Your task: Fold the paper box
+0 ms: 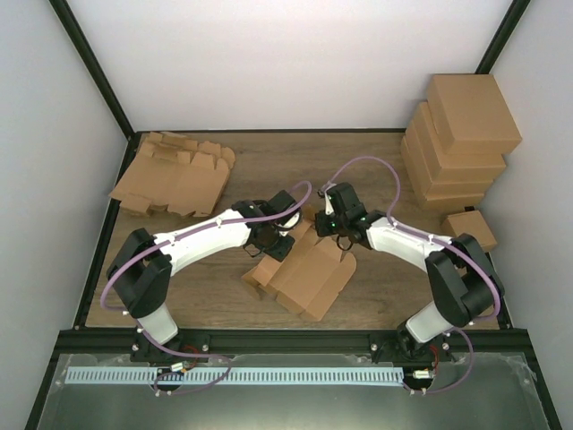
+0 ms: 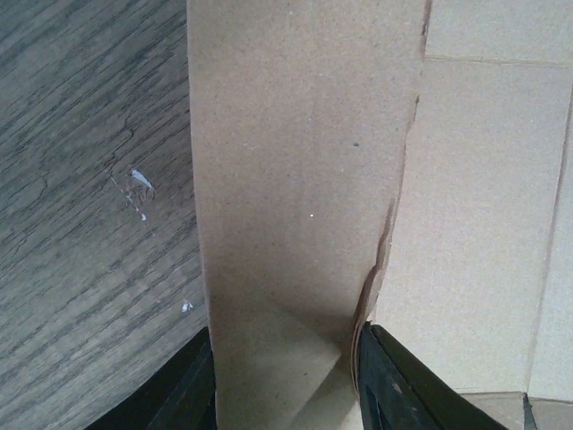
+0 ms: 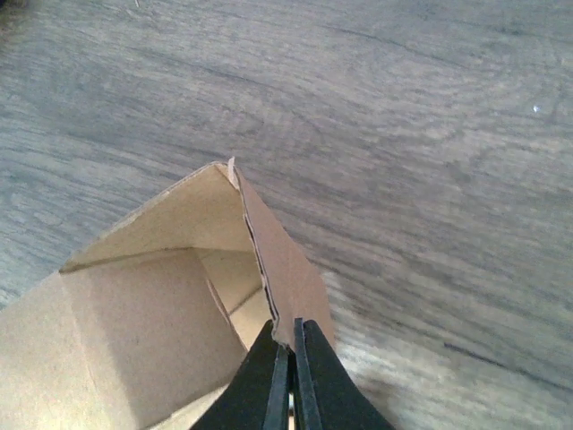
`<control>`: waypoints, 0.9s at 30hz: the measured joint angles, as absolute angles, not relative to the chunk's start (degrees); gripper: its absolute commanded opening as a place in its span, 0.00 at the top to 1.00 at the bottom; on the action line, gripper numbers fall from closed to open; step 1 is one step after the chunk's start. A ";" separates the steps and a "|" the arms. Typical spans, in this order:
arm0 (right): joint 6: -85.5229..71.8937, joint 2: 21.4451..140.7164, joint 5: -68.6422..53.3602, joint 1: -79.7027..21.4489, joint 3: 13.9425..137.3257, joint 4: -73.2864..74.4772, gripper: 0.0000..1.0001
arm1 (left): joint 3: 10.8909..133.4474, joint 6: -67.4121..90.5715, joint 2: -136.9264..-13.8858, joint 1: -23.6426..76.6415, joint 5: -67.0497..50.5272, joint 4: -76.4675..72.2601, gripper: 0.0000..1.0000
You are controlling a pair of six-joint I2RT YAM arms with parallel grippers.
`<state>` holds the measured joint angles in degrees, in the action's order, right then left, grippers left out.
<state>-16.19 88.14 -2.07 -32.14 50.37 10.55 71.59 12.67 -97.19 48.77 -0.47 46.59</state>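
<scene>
Top external view: a half-formed paper box (image 1: 309, 273) lies mid-table between both arms, its long axis running diagonally. The left gripper (image 1: 271, 240) holds a wall panel at its left side, and the right gripper (image 1: 333, 231) pinches a thin wall edge at its far end. On the wooden table (image 1: 376, 170), flat blanks (image 1: 175, 175) and finished boxes (image 1: 461, 134) sit well apart.

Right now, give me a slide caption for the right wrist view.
Right gripper pinches a wall edge of the half-folded box above the wood table.
</scene>
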 measured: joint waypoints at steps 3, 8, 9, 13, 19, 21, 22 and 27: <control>-16.86 86.35 -2.04 -32.25 47.81 8.91 0.99 | 71.55 12.58 -97.19 48.80 -0.51 46.65 0.60; -17.85 81.34 -2.33 -32.25 41.17 4.10 0.99 | 71.55 11.75 -97.19 48.90 -1.28 46.68 0.60; -17.89 80.73 -2.33 -32.25 40.12 3.29 0.99 | 71.55 11.64 -97.19 48.93 -1.50 46.68 0.60; -18.33 80.38 -2.74 -32.25 38.83 1.80 0.99 | 71.55 11.22 -97.19 48.93 -2.28 46.85 0.60; -21.41 80.12 -3.18 -33.26 38.68 1.78 0.99 | 71.55 10.96 -97.19 48.93 -2.61 47.29 0.60; -22.48 79.44 -2.31 -34.57 38.24 1.83 0.99 | 71.55 11.07 -97.19 48.93 -2.59 47.62 0.60; -23.09 79.02 -1.80 -35.22 38.02 1.87 0.99 | 71.57 11.22 -97.17 48.93 -2.59 47.79 0.60; -25.89 77.17 1.02 -37.67 35.99 1.34 0.99 | 71.85 11.75 -97.12 48.93 -2.72 48.64 0.60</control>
<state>-25.89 77.17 1.02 -37.67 35.99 1.34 71.85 11.75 -97.12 48.93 -2.72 48.64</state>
